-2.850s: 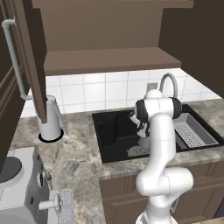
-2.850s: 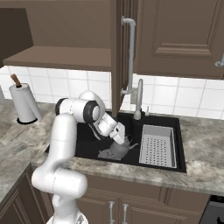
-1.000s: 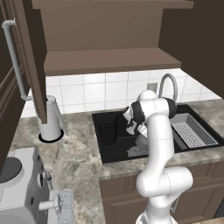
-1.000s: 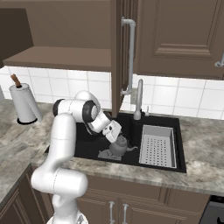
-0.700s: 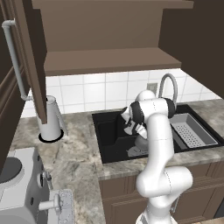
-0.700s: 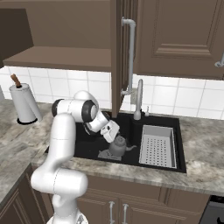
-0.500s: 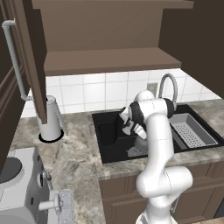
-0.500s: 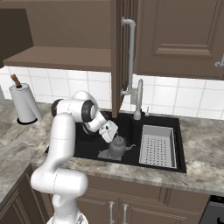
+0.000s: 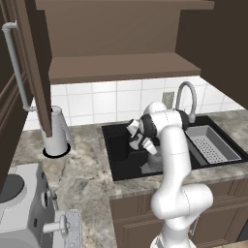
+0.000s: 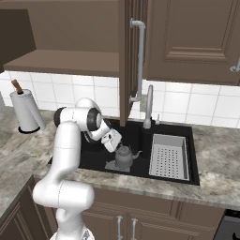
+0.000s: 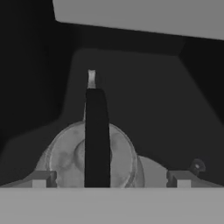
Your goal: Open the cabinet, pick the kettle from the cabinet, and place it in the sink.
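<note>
The dark grey kettle (image 10: 124,157) stands upright on the floor of the black sink (image 10: 136,135), spout toward the tray. My gripper (image 10: 112,139) hangs open just above and left of it, holding nothing. In the hand view the kettle's rounded body (image 11: 65,157) and dark arched handle (image 11: 97,135) lie straight below, between my spread fingertips (image 11: 41,179). From the left, the gripper (image 9: 137,144) hovers over the sink (image 9: 118,155), and my arm partly hides the kettle (image 9: 151,164). The cabinet (image 9: 121,68) is open, with its door (image 10: 129,56) swung out.
A grey perforated tray (image 10: 168,157) fills the sink's right part. The curved faucet (image 10: 149,105) rises behind the basin. A paper-towel roll (image 10: 26,112) stands on the counter to the left. The open door's long handle (image 10: 139,61) hangs above the faucet.
My open gripper has drawn slightly up and to the left, away from the kettle. The kettle has shifted a little to the left on the sink floor.
</note>
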